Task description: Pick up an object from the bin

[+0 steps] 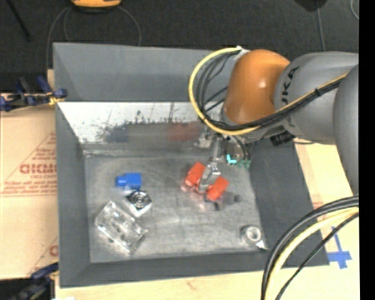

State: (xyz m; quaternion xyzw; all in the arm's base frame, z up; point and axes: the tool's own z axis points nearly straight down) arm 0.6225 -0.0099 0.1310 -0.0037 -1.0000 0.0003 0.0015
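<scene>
My gripper [214,164] hangs low over the middle right of the bin floor, under the arm's orange cover. Right below it lie two red-orange pieces, one [194,175] to its left and one [217,190] to its lower right. The gripper's lower end comes down between the two, and I cannot tell whether they are one thing or two. A small dark bit [236,199] lies just right of the lower piece.
On the left of the floor lie a small blue block [129,180], a silver metal part [138,202] and a clear plastic piece [120,227]. A metal ring [252,234] rests in the front right corner. The arm covers the bin's right rear.
</scene>
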